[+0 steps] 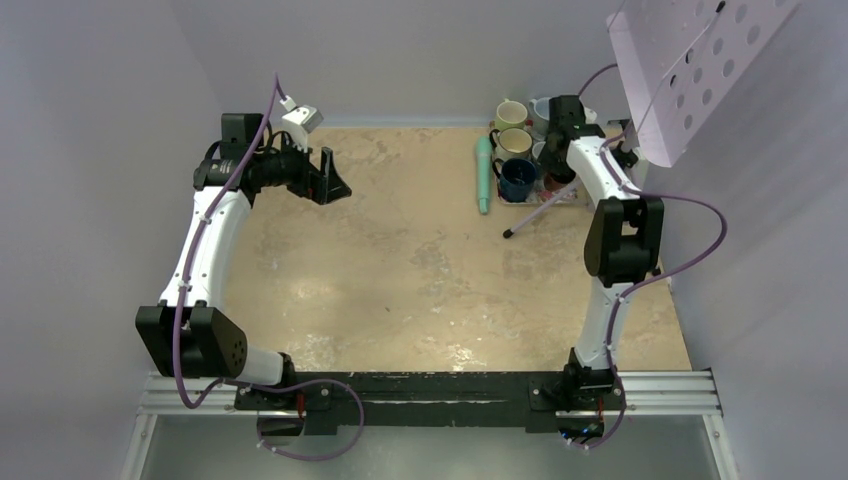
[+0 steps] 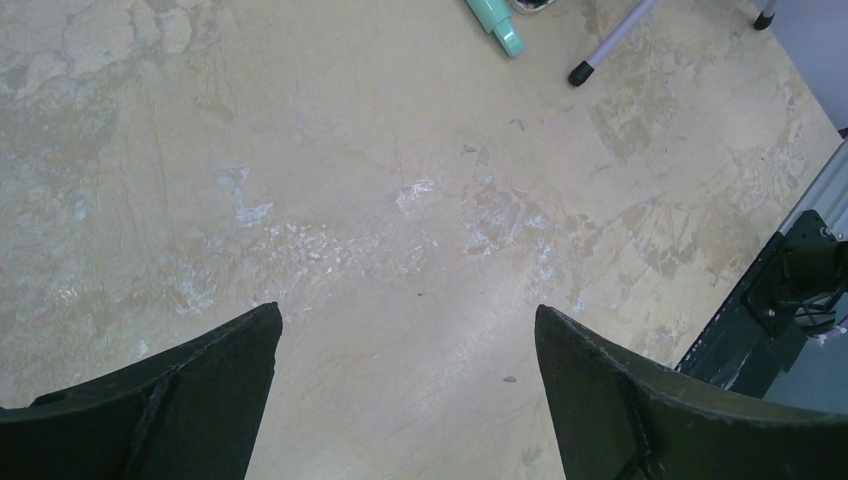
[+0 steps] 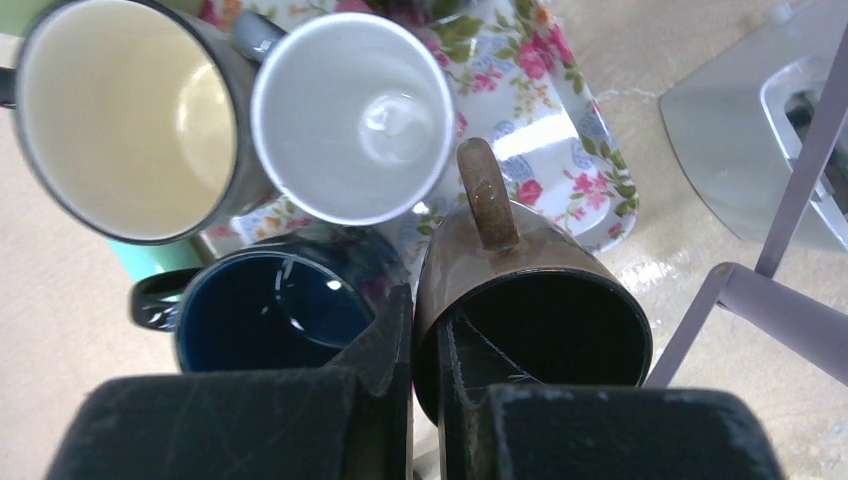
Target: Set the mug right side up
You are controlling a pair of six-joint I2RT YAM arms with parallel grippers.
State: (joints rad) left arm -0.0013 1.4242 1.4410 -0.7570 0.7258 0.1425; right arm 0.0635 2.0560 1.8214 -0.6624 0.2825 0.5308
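- I'm working in a robotics lab test cell, not a home: plain pale walls [image 1: 90, 150] box in a single worn table [image 1: 400, 270].
- Two arms [image 1: 210, 240] are bolted to an aluminium rail [image 1: 670, 385], with purple cables [image 1: 700, 230] looping off them.
- A tilted perforated panel [image 1: 690, 60] stands far right, over mugs [image 1: 515, 140] on a floral tray [image 3: 560, 130].

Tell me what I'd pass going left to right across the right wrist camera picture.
cream mug → white mug → brown mug → purple leg. The blue mug sits below the first two and spans both, so I left it out.
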